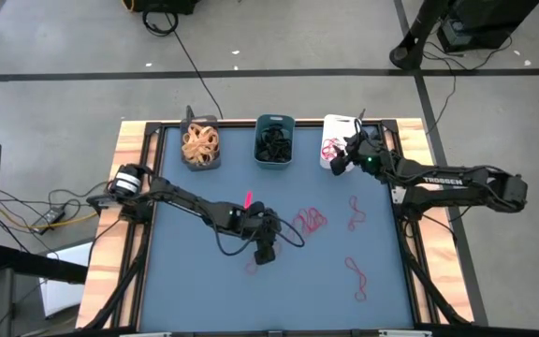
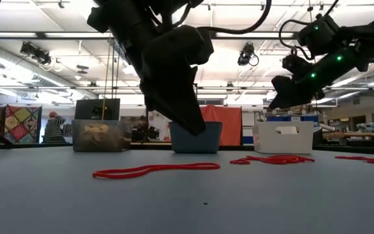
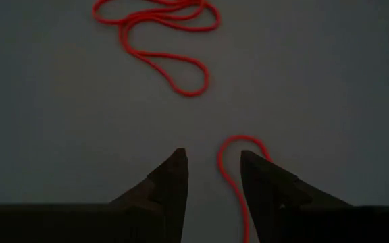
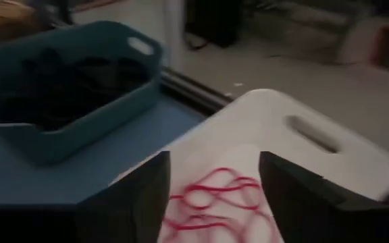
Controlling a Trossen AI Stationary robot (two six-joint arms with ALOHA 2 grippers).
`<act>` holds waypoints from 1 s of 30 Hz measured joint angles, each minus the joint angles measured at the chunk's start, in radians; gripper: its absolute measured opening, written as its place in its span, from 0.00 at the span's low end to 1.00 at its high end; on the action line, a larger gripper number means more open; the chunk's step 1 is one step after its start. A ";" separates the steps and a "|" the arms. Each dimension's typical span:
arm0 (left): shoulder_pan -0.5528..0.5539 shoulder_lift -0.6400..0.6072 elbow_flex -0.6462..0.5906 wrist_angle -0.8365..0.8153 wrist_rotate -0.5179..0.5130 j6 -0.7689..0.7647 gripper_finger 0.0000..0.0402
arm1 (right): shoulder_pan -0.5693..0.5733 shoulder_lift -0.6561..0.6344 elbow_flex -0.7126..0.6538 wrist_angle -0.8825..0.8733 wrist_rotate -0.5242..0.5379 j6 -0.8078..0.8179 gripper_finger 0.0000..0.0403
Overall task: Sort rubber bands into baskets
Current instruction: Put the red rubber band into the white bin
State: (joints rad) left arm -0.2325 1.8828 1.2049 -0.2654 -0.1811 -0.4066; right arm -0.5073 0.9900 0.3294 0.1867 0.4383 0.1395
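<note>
Three baskets stand along the far edge: a dark grey one [image 1: 200, 146] with tan rubber bands, a teal one [image 1: 274, 140] with black bands, and a white one [image 1: 331, 142] with red bands [image 4: 216, 199]. My left gripper [image 3: 213, 158] hovers open low over the mat. The loop end of a red rubber band [image 3: 231, 177] lies flat on the mat between its fingers, close to one finger. My right gripper [image 4: 215, 165] is open above the white basket [image 4: 302, 128], with nothing between its fingers.
More red bands lie loose on the blue mat: a tangle [image 1: 311, 221] right of my left gripper, one [image 1: 355, 215] farther right, one [image 1: 357, 277] near the front right. Another red band [image 3: 155, 27] lies just beyond the left fingers. A wooden frame [image 1: 135, 187] borders the mat.
</note>
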 joint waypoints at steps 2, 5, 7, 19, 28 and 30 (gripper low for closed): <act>-0.012 0.000 0.000 -0.010 -0.002 0.006 0.35 | 0.000 -0.004 0.000 0.005 -0.084 0.023 0.64; -0.033 0.000 0.000 -0.015 -0.003 0.011 0.35 | 0.000 -0.017 0.000 0.007 -0.250 0.055 0.71; -0.045 0.006 0.001 -0.014 -0.003 0.010 0.35 | 0.001 -0.021 0.000 0.006 -0.339 0.093 0.74; -0.099 0.115 0.006 -0.008 -0.074 -0.091 0.35 | 0.043 -0.021 0.000 0.000 -0.540 0.203 0.73; -0.105 0.118 0.006 -0.007 -0.107 -0.123 0.05 | 0.143 -0.021 0.000 0.006 -0.495 0.247 0.66; -0.105 0.118 0.006 -0.006 -0.107 -0.126 0.02 | 0.164 -0.021 0.000 0.011 -0.476 0.254 0.64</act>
State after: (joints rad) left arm -0.3378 2.0010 1.2110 -0.2717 -0.2882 -0.5327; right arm -0.3433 0.9688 0.3294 0.1979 -0.0380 0.3932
